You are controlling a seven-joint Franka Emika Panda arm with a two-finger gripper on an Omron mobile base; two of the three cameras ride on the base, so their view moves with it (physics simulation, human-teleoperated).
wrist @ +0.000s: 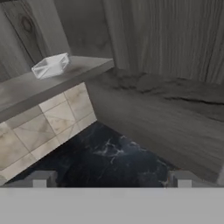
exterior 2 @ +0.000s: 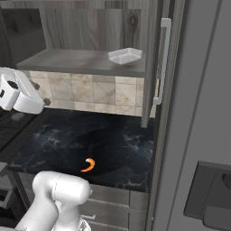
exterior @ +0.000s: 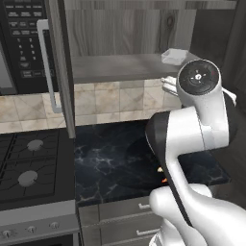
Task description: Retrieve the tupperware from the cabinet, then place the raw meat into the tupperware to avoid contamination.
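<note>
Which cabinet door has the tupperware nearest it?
The right door: the tupperware sits at that end of the shelf, far from the left door beside the microwave.

Kitchen: stove (exterior: 29,163), microwave (exterior: 21,43), tiled backsplash (exterior 2: 90,92).

I see the tupperware (exterior 2: 125,56) on the open cabinet (exterior 2: 85,61) shelf, raw meat (exterior 2: 88,165) on the dark marble counter (exterior 2: 117,149) below, well apart.
</note>
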